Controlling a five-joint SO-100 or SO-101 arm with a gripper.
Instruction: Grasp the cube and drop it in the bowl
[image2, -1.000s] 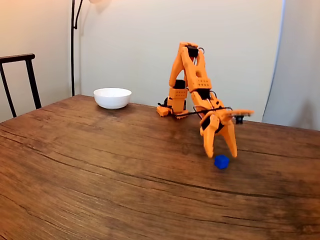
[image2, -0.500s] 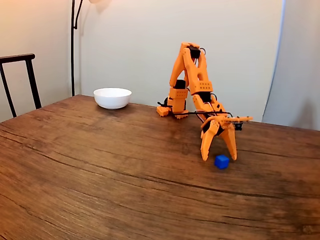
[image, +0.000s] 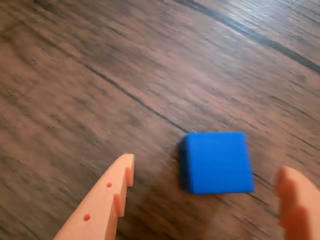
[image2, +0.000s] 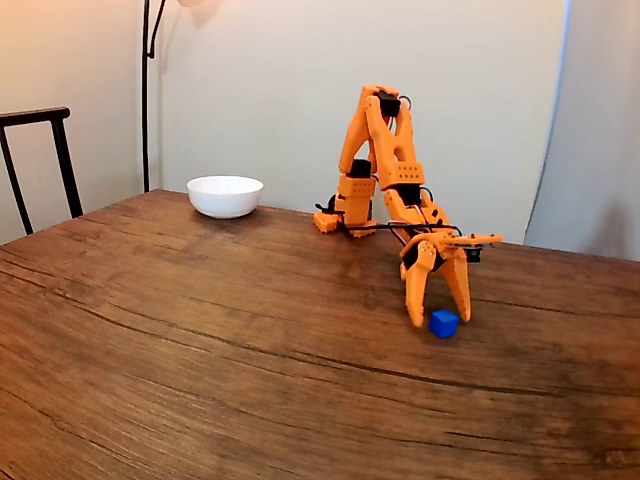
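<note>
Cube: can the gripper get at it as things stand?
Probably yes. The gripper is open with the cube on the table between its fingers, nothing in the way. In the fixed view the tips flank the cube, low near the wood.

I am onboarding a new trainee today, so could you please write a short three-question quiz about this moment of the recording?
1. True or false: the cube is already lifted off the table.
2. In the fixed view, the bowl stands: A) left of the arm's base, B) right of the cube, C) under the gripper.
3. Fill in: in the wrist view, the cube lies ______ the two open fingers.

Key:
1. False; it rests on the wood.
2. A.
3. Between, touching neither.
</note>
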